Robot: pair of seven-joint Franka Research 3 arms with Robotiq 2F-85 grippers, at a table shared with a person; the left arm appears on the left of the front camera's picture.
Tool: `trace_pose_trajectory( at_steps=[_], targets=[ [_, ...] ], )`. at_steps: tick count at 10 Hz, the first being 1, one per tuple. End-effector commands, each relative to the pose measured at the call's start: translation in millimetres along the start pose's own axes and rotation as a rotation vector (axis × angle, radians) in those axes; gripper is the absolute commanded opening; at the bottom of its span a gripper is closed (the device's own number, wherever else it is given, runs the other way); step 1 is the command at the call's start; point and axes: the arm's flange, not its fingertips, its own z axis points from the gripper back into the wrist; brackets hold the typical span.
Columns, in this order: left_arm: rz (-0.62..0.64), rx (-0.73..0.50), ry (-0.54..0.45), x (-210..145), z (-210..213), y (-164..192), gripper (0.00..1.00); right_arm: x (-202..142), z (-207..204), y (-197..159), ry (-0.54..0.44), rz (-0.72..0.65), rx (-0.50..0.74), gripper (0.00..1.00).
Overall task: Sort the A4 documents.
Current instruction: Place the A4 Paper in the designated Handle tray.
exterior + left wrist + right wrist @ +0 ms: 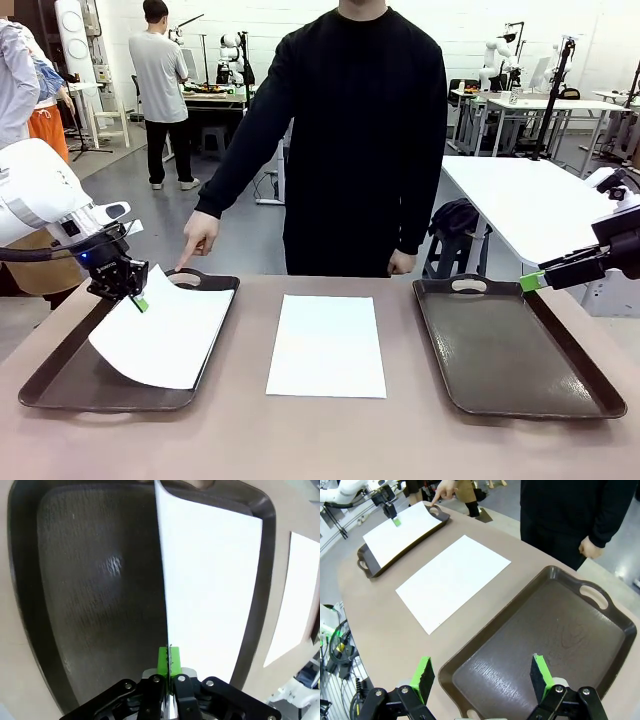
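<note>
On the table point(320, 440), the left gripper point(140, 301) pinches an A4 sheet point(168, 338) over the left tray point(58, 378); the right gripper point(481, 672) gapes wide.

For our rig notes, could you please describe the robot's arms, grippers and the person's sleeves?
The left arm has a rounded white shell with a blue light near its wrist. The left gripper and right gripper are black with green pads. The person wears long black sleeves.
</note>
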Motion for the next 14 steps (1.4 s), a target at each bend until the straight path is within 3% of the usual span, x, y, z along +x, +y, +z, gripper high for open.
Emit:
trace_pose_trajectory(
  at_steps=[1,3,4,5,6,7,8,9,10,11,12,13,14],
  targets=[
    [0.035,0.038,-0.070,-1,-11,-1,0.01,0,-4,-4,-0.015,0.014,0.010,1.00],
    [0.059,0.038,-0.054,-1,-10,-4,0.01,0,-4,-4,-0.015,0.014,0.010,1.00],
    [0.051,0.043,-0.035,-1,-9,-5,0.19,0,-4,-4,-0.015,0.014,0.010,1.00],
    [0.041,0.067,-0.019,-2,-6,-7,0.19,0,-4,-4,-0.015,0.014,0.010,1.00],
    [0.038,0.079,0.001,-3,-2,-6,0.37,0,-4,-4,-0.015,0.014,0.010,1.00],
    [0.034,0.091,0.009,-3,2,-6,0.23,0,-4,-4,-0.015,0.014,0.010,1.00],
    [0.031,0.105,0.017,-4,6,-6,0.56,0,-4,-4,-0.015,0.014,0.010,1.00],
    [0.034,0.130,0.026,-4,10,-7,0.42,0,-4,-4,-0.015,0.014,0.010,1.00],
    [0.036,0.159,0.030,-5,13,-6,0.76,0,-4,-4,-0.015,0.014,0.010,1.00],
    [0.041,0.196,0.026,-5,18,-5,0.61,0,-4,-4,-0.015,0.014,0.010,1.00],
    [0.044,0.212,0.018,-4,22,-5,0.95,0,-4,-4,-0.015,0.014,0.010,1.00],
    [0.045,0.218,0.011,-3,25,-6,0.80,0,-4,-4,-0.015,0.014,0.010,1.00],
    [0.045,0.223,0.005,-4,29,-6,1.00,0,-4,-4,-0.015,0.014,0.010,1.00]
  ],
)
